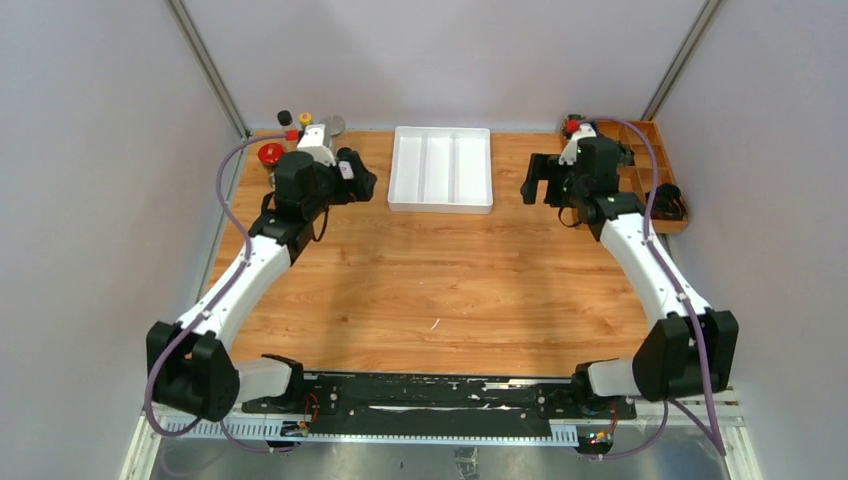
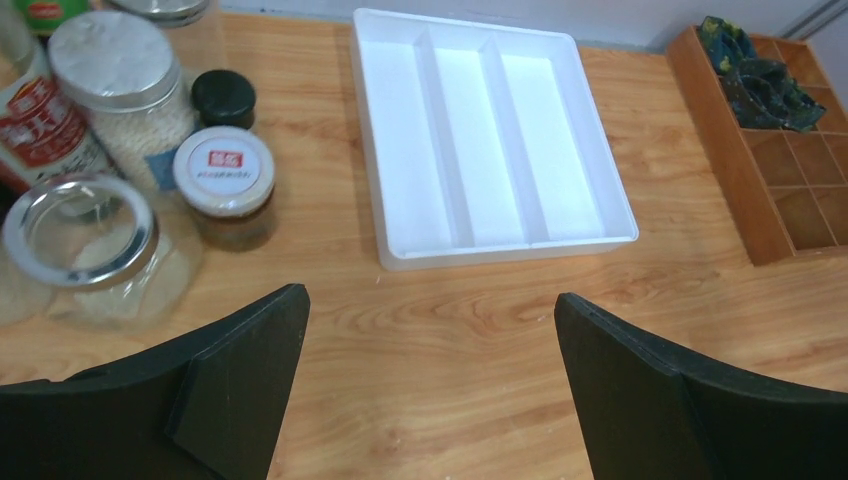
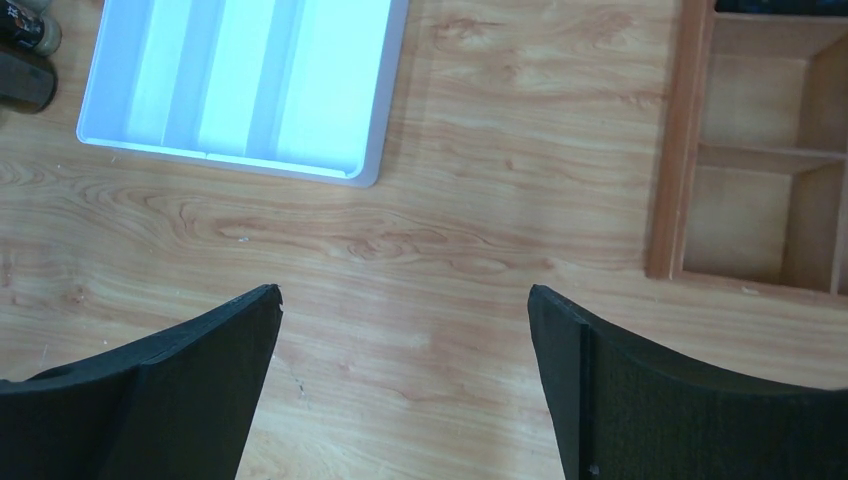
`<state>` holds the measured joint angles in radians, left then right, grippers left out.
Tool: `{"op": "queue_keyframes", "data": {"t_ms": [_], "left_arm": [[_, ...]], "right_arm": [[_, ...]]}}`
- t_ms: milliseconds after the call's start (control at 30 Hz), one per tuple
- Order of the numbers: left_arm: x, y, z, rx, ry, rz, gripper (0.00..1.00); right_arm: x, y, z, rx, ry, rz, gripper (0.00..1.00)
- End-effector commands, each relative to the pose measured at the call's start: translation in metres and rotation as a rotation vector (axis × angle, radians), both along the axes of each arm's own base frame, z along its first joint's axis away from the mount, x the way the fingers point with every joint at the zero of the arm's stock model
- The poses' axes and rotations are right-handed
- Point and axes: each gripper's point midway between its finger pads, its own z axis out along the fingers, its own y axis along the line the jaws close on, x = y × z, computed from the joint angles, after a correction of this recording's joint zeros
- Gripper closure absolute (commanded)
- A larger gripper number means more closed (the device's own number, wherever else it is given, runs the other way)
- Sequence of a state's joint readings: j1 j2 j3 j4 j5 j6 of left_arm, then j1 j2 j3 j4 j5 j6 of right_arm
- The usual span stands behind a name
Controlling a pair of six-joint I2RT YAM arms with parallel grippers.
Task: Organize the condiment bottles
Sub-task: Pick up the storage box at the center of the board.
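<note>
The condiment bottles stand clustered at the table's far left corner, among them a red-lidded jar, a black-capped one and a yellow-capped one. The left wrist view shows a silver-lidded jar of white grains, a clear silver-rimmed jar, a small white-lidded jar, a black cap and a red-labelled bottle. My left gripper is open and empty, just right of the cluster. My right gripper is open and empty over bare wood.
A white tray with three empty compartments lies at the far middle. A wooden compartment box stands at the far right with dark green-black objects in it. Walls enclose the table.
</note>
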<state>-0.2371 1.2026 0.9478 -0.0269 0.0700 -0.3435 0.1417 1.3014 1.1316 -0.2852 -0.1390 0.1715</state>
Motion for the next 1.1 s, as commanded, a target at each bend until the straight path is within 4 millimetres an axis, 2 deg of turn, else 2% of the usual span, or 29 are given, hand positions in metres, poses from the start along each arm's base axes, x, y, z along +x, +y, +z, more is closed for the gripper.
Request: {"op": "queue_keyframes", "data": {"t_ms": [0,100,233,300,433,600,733,1067], "left_arm": [[0.032,-0.02,0.014,0.042,-0.05,0.0,0.0],[0.056,-0.028,-0.003,0.053,-0.009,0.02,0.01],[0.087,-0.039,-0.027,0.079,0.043,0.014,0.1],[0.098,-0.046,-0.04,0.088,0.071,0.009,0.15],[0.115,-0.066,-0.053,0.114,0.089,-0.025,0.26],[0.127,-0.08,-0.085,0.161,0.159,-0.042,0.32],[0.131,-0.081,-0.104,0.192,0.187,-0.03,0.36],[0.125,-0.058,-0.157,0.317,0.328,0.074,0.37]], "right_arm": [[0.015,0.021,-0.003,-0.027,0.042,0.064,0.01],[0.034,0.031,-0.008,-0.058,0.077,0.078,0.1],[0.054,0.041,-0.036,-0.108,0.147,0.089,0.17],[0.062,0.047,-0.045,-0.103,0.17,0.095,0.21],[0.077,0.059,-0.06,-0.136,0.186,0.099,0.22],[0.091,0.068,-0.079,-0.149,0.216,0.105,0.27],[0.099,0.069,-0.096,-0.159,0.244,0.1,0.3],[0.104,0.077,-0.141,-0.144,0.338,0.11,0.31]]}}
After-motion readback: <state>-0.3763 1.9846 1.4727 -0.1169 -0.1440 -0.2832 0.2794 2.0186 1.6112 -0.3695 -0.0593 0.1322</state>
